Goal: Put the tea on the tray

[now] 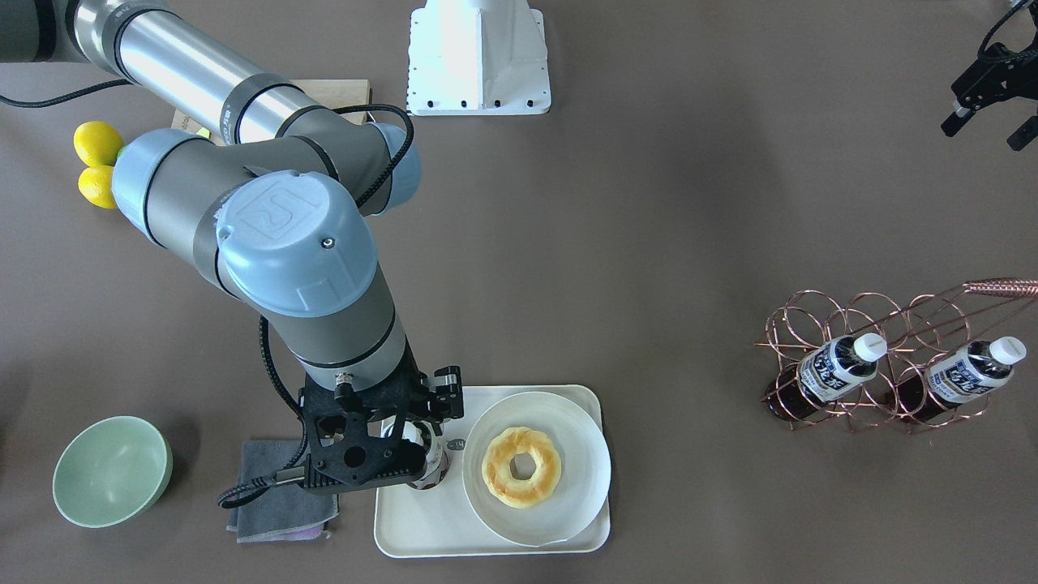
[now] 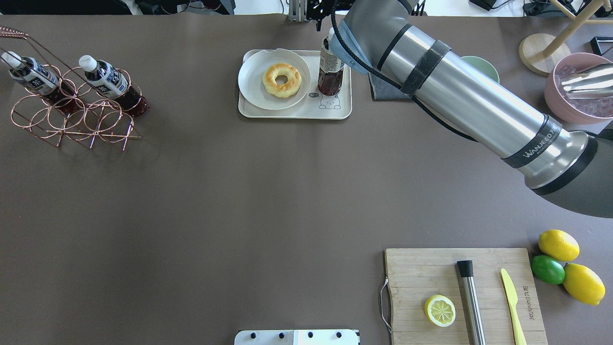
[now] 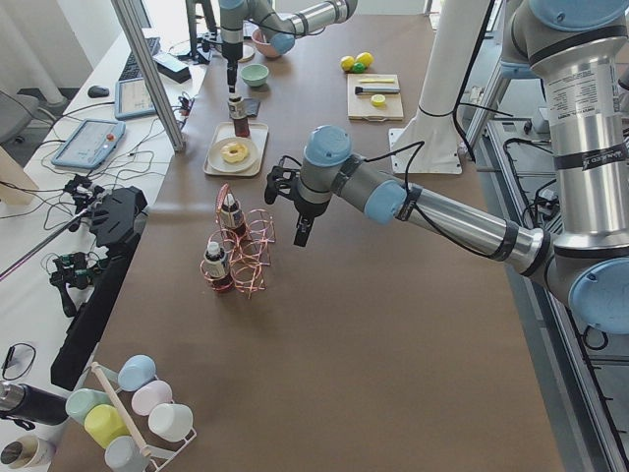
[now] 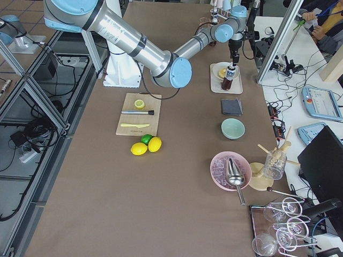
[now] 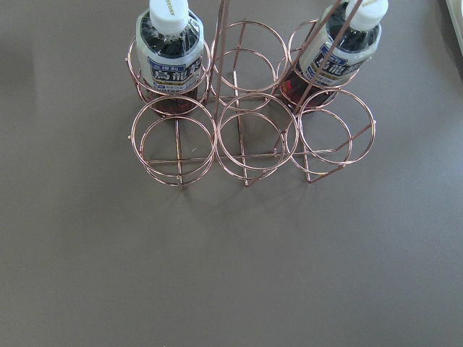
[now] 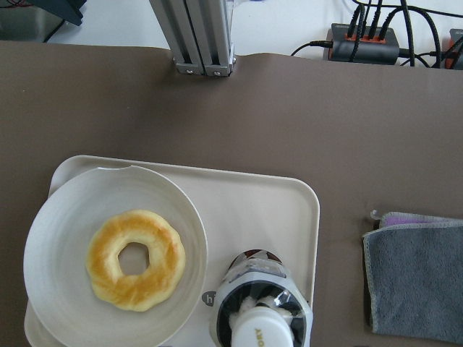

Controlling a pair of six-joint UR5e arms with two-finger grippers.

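Tea (image 2: 329, 76) upright on tray (image 2: 287, 113). Right gripper (image 1: 418, 454) over it, clamp state can't tell. Left gripper (image 1: 988, 128) fingers apart. Bottle probably light, stiff, slick label; grip mid-body.

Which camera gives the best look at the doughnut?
The right wrist view: the doughnut is close, whole and unblocked. The front-facing and overhead views show it whole but smaller, both side views only tiny, and the left wrist view not at all.
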